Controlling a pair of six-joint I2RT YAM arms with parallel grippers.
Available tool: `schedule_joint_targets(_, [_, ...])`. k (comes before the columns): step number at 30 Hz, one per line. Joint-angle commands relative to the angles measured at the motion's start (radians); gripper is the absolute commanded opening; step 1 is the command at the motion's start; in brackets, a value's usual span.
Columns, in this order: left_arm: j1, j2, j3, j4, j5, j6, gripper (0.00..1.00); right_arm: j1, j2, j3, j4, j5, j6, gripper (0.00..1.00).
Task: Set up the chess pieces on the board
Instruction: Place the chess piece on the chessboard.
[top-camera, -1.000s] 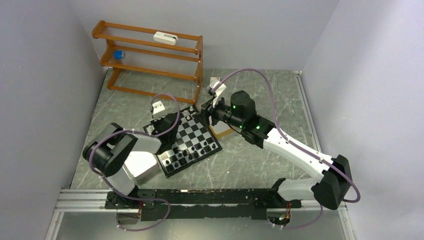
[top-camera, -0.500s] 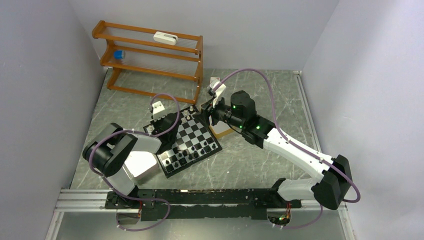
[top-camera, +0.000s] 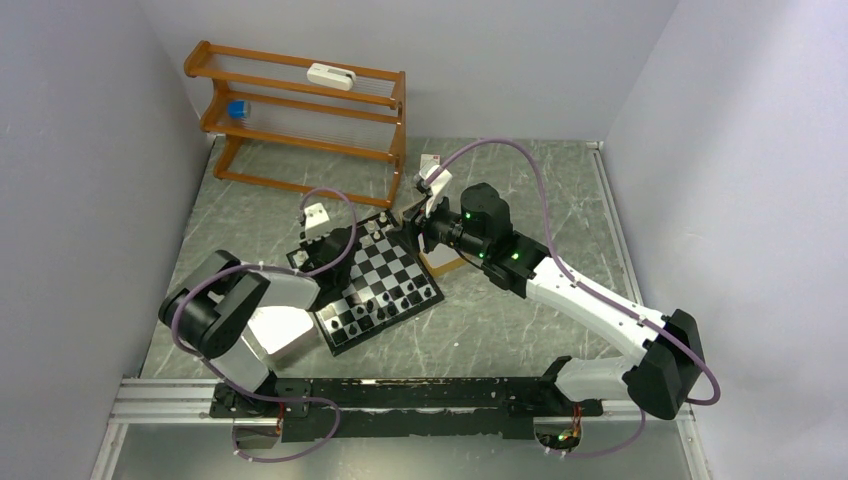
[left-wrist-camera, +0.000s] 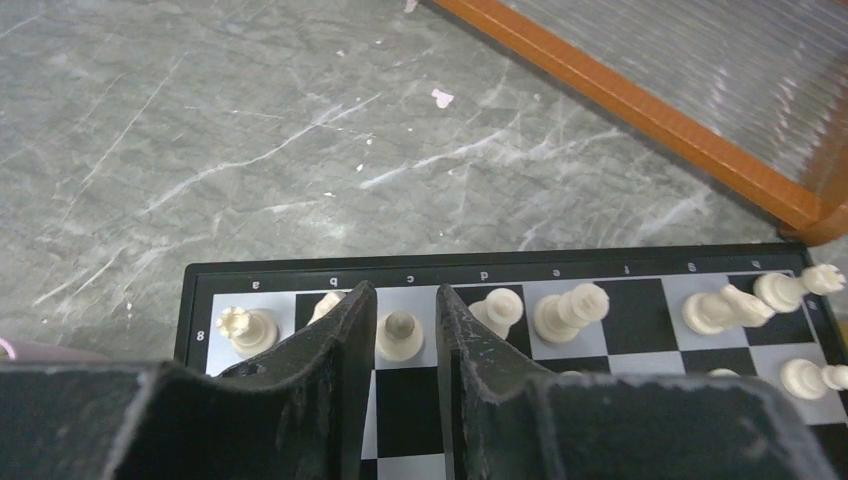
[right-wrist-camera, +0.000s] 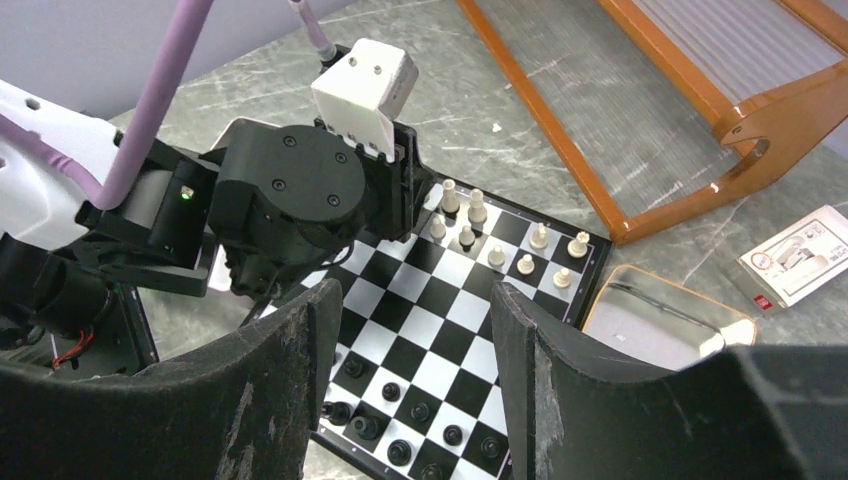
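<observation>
1. The left pincer (left-wrist-camera: 402, 300) has its jaws parted, with a small cream-white chess piece (left-wrist-camera: 399, 335) standing free between them.
2. Beside it, sibling cream pieces (left-wrist-camera: 570, 312) line the back row of the flat black-and-silver checked board (left-wrist-camera: 640, 330), which lies on the grey marbled desk (left-wrist-camera: 200, 150).
3. The piece is probably light, rigid and easily toppled, so pinch its waist gently.

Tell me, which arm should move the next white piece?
Left. The left end effector is at the board's white end, astride a white piece; the right end effector hangs high above it.
</observation>
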Motion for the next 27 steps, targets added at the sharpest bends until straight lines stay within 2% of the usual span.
schedule_joint_targets(1, [0.001, -0.058, -0.017, 0.055, 0.078, 0.056, 0.34, -0.003, -0.01, -0.003, 0.024, 0.0, -0.005, 0.61])
schedule_joint_targets(8, [0.001, -0.086, -0.045, 0.09, 0.094, 0.104, 0.34, -0.002, -0.014, 0.001, 0.017, -0.006, -0.004, 0.61])
schedule_joint_targets(27, [0.062, -0.057, -0.042, 0.079, 0.18, 0.057, 0.35, -0.001, -0.027, -0.001, 0.02, 0.001, -0.007, 0.61])
